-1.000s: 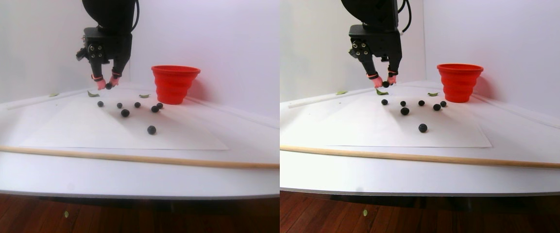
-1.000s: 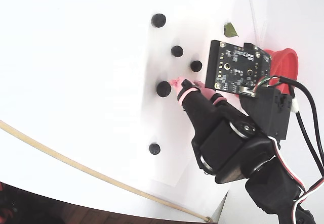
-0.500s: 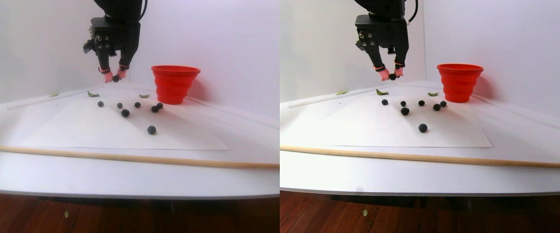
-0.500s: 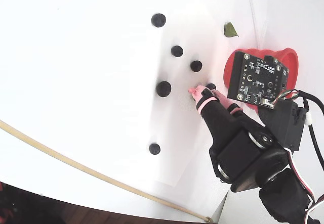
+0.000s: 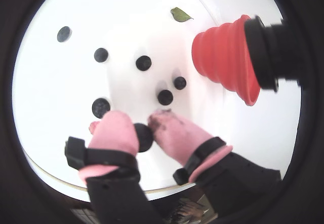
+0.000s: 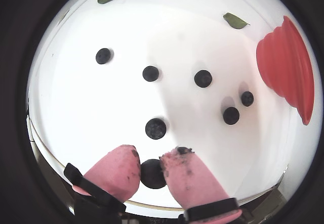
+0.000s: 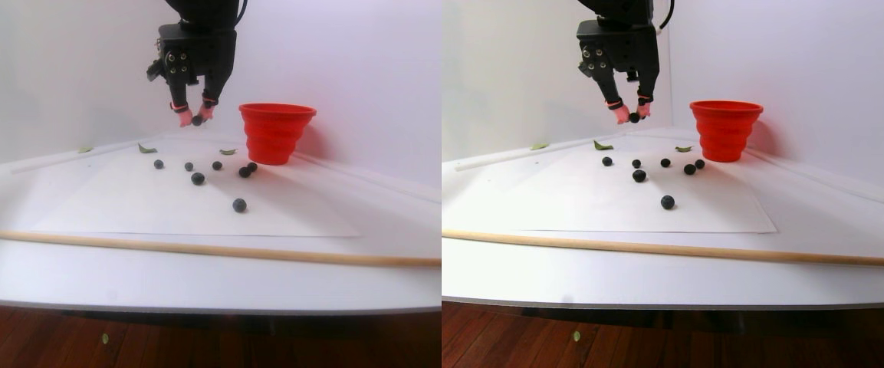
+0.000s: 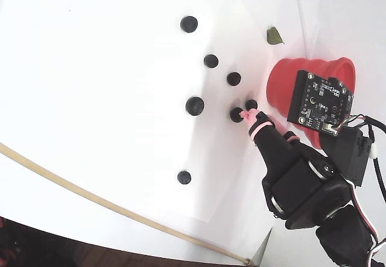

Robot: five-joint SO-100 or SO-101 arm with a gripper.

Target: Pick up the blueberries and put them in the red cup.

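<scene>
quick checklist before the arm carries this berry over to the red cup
1. Blueberry pinched between the end effector fingertips: ok.
2. Berry lifted clear of the table, as the stereo pair view shows: ok.
3. Red cup upright, mouth open: ok.
4. End effector already above the cup rim: not ok, it is beside the cup.
5. Seven loose blueberries on the paper, clear of the fingers: ok.
6. Cup contents: cannot tell.

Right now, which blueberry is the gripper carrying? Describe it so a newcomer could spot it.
Start at the red cup in the stereo pair view, then look left to the gripper raised above the paper. The carried blueberry sits pinched between its pink fingertips, the only berry off the table.
</scene>
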